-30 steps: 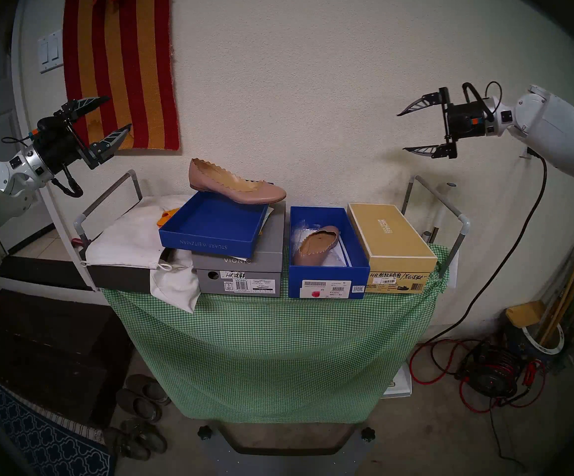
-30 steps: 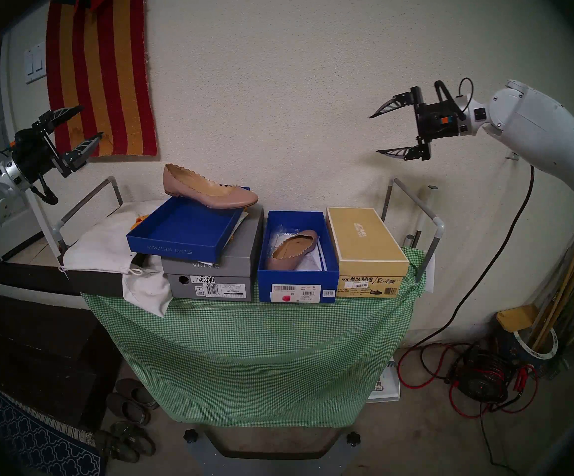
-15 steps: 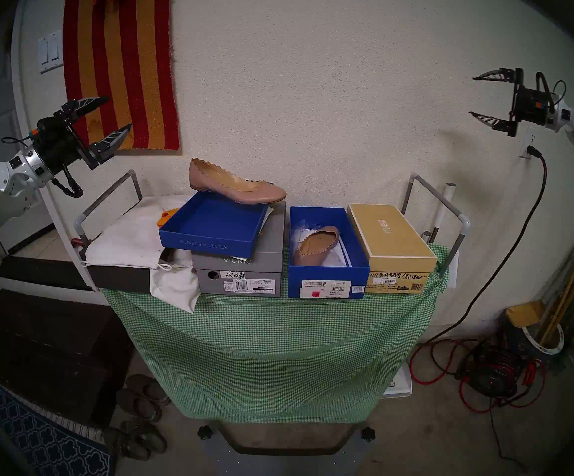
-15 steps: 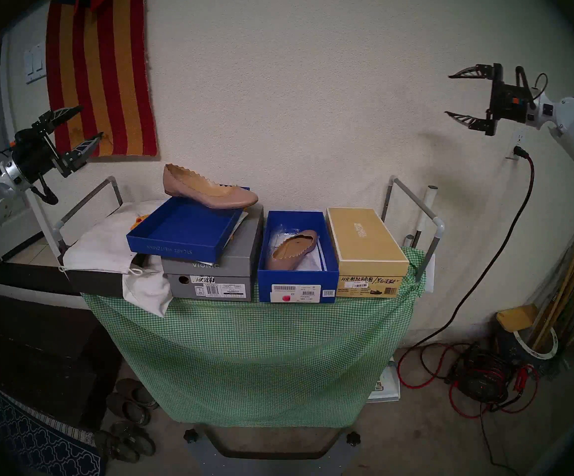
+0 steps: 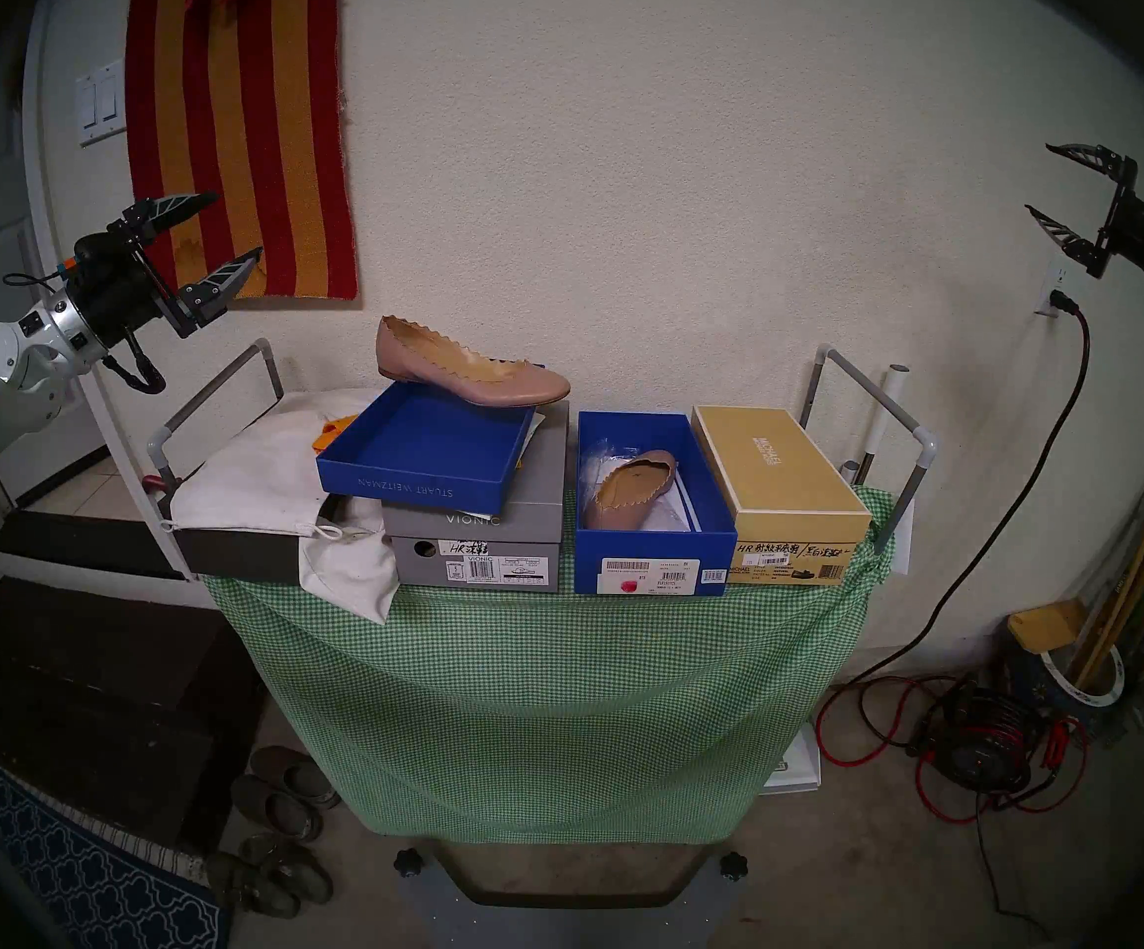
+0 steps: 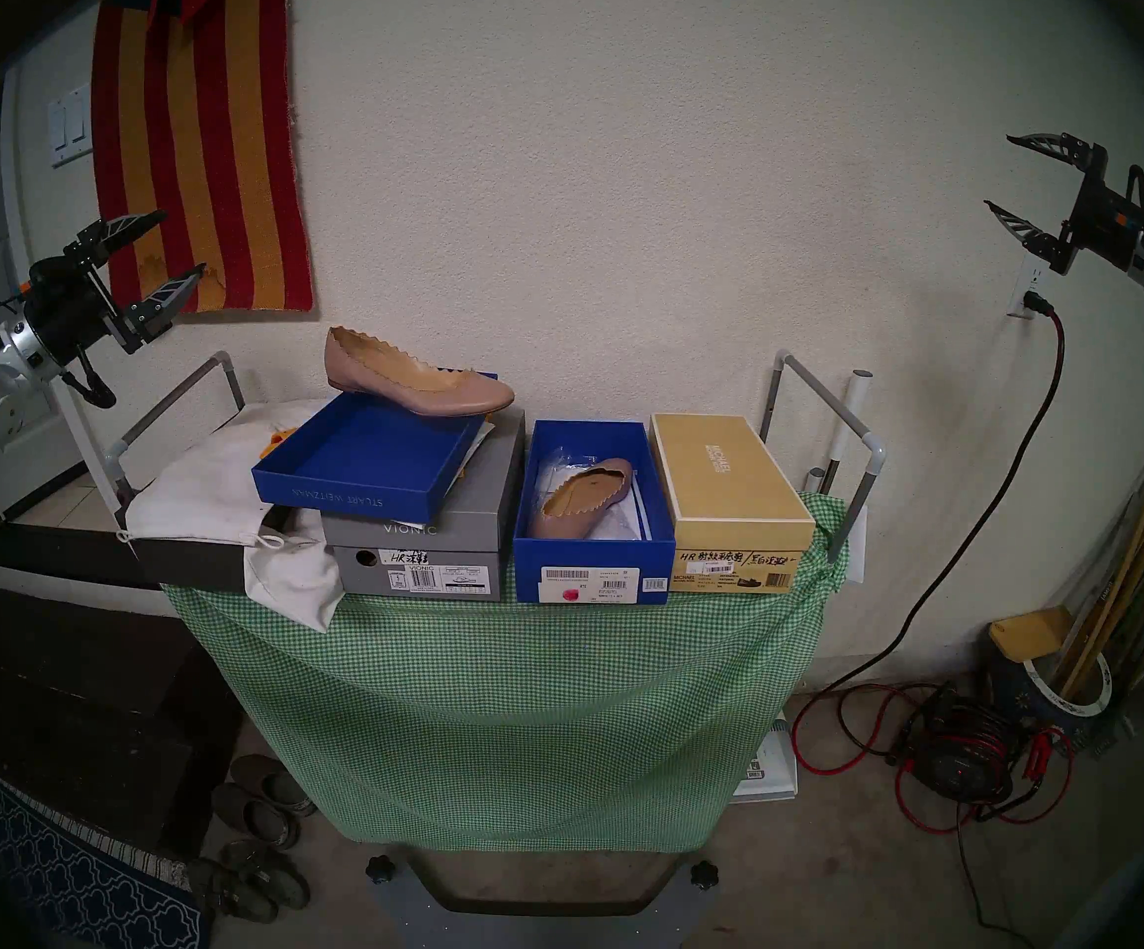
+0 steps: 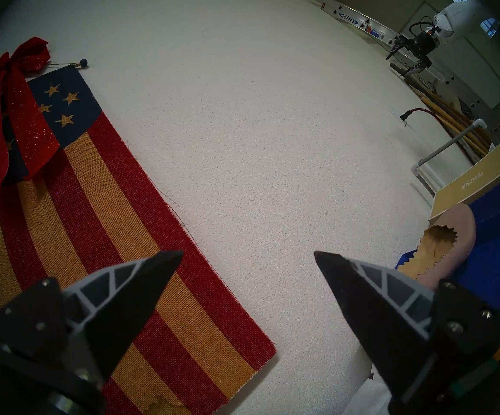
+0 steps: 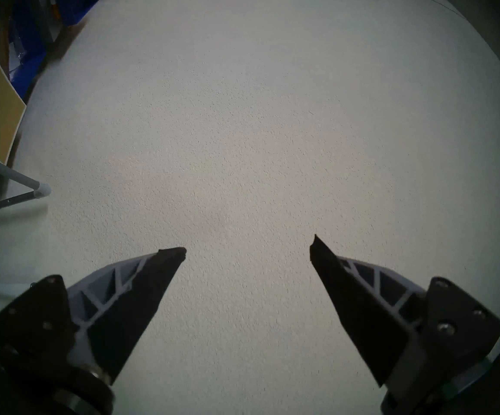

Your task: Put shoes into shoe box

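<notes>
- One pink flat (image 5: 629, 489) lay inside the royal-blue shoe box (image 5: 651, 557), toe toward the near end, resting on clear wrapping; its near end sat low behind the box wall.
- The other pink flat (image 5: 470, 369) was outside, perched on the far rim of the shallow blue tray (image 5: 418, 475), heel up at the view's left, toe hanging past the tray's right corner.
- That tray rode on the grey box (image 5: 480, 543), just left of the shoe box; the tan box (image 5: 781, 475) stood closed, tight against the shoe box's right side.
- All boxes sat on the counter under a green checked cloth (image 5: 542, 708); a white cloth bag (image 5: 261, 482) covered most of a dark box at the left.
- Left tool (image 5: 213, 239) hung over the counter's left end, jaws wide, nothing between them, in front of the striped flag (image 5: 240, 133).
- Right tool (image 5: 1042, 180) was high at the far right, jaws wide and empty, its arm cut off by the frame edge.
- From the right wrist view, nearly all bare wall; only slivers of boxes showed at the corner.
</notes>
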`<state>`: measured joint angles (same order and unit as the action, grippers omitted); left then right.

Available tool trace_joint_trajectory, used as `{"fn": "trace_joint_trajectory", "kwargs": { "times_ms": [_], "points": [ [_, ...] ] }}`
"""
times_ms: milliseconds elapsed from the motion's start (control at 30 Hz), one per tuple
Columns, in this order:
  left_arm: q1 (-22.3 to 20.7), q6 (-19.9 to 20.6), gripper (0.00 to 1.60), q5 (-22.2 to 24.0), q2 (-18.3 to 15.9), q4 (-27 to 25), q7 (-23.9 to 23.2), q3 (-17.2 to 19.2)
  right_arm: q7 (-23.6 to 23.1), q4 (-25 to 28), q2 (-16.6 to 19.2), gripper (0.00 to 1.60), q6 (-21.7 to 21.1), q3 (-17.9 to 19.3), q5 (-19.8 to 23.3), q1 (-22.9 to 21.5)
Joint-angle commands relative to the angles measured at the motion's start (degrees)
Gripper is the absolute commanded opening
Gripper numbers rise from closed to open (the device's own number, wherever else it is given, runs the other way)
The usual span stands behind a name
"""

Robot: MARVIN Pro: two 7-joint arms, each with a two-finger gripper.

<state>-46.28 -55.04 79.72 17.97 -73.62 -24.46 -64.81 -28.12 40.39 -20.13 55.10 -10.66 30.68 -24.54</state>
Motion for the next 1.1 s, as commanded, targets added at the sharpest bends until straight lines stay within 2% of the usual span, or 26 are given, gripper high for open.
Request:
{"fn": "trace_joint_trajectory", "kwargs": {
  "times_ms": [0, 67, 167, 267, 300, 433, 567, 600, 667, 767, 800, 1067],
  "points": [
    [-0.12, 0.04, 1.6, 0.04, 0.07, 0.01, 0.04, 0.12, 1.35, 6.57, 4.67, 1.6, -0.1, -0.41, 2.11, 3.24],
    [-0.12, 0.04, 1.6, 0.04, 0.07, 0.01, 0.04, 0.12, 1.51, 7.54, 4.63, 1.6, -0.1, -0.4, 2.45, 3.67],
    [-0.12, 0.04, 1.6, 0.03, 0.07, 0.01, 0.04, 0.12, 2.18, 11.95, 5.9, 1.6, -0.1, -0.12, 3.19, 3.99],
    [-0.13, 0.04, 1.6, 0.03, 0.07, 0.01, 0.04, 0.12, 2.61, 13.23, 6.35, 1.6, -0.1, 0.08, 3.6, 4.2],
    [-0.13, 0.04, 1.6, 0.03, 0.07, 0.01, 0.04, 0.12, 3.03, 15.94, 6.8, 1.6, -0.1, 0.27, 3.89, 4.35],
    [-0.13, 0.04, 1.6, 0.03, 0.07, 0.01, 0.04, 0.12, 3.73, 18.42, 7.56, 1.6, -0.1, 0.82, 4.32, 4.23],
    [-0.13, 0.04, 1.6, 0.02, 0.07, 0.01, 0.05, 0.13, 4.18, 23.71, 8.43, 1.6, -0.1, 1.09, 4.64, 4.97],
    [-0.13, 0.04, 1.6, 0.02, 0.07, 0.01, 0.05, 0.13, 4.5, 26.18, 9.39, 1.6, -0.1, 1.23, 4.77, 5.08],
    [-0.13, 0.04, 1.6, 0.02, 0.07, 0.01, 0.05, 0.13, 4.63, 25.88, 9.44, 1.6, -0.1, 1.29, 4.83, 5.2],
    [-0.14, 0.04, 1.6, 0.02, 0.07, 0.01, 0.05, 0.13, 5.31, 29.77, 11.11, 1.6, -0.1, 1.49, 4.95, 5.52],
    [-0.19, 0.09, 1.6, -0.23, 0.44, 0.1, -0.07, 0.13, 5.45, 29.47, 11.23, 1.6, -0.1, 1.53, 4.97, 5.63],
    [-2.33, 0.21, 1.6, -3.21, 6.99, -1.37, -2.21, 2.68, 7.03, 37.62, 12.42, 1.6, -0.1, 1.71, 4.95, 6.28]
  ]
}}
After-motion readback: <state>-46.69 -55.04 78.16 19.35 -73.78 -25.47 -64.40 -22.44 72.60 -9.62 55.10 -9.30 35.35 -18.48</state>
